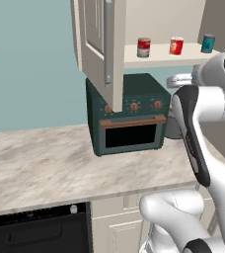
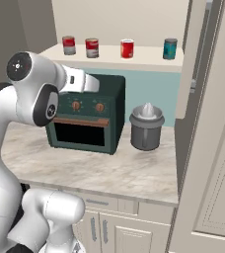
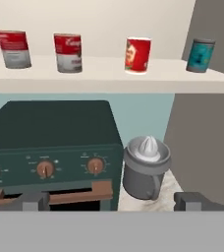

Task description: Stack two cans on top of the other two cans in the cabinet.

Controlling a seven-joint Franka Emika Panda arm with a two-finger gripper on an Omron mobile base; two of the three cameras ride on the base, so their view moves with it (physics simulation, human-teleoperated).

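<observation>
Four cans stand upright in a row on the pale shelf (image 2: 149,63) of the cabinet (image 1: 97,44), door swung open, none stacked. From the hand view, left to right: a red-and-white can (image 3: 14,48), a second red-and-white can (image 3: 68,52) near it, a redder can (image 3: 138,55) set further along, then a teal can (image 3: 200,55) well apart at the far end by the grey wall. All four sit apart, none touching. Below the shelf a dark green oven (image 2: 87,116) sits on the marble worktop (image 1: 45,163), with three copper knobs and a copper handle bar. Just beside the oven, on its right in the right base view, stands a grey juicer (image 2: 146,127) with a white cone on top. The gripper (image 3: 113,201) hangs in front of the oven at about shelf height, pointing toward the oven and juicer. Its fingers (image 3: 33,201) show at the bottom of the hand view, spread wide apart, holding nothing. The white arm (image 2: 30,89) bends up from the base, elbow high, well short of the cans. Cream drawer units (image 2: 109,225) sit under the worktop.
</observation>
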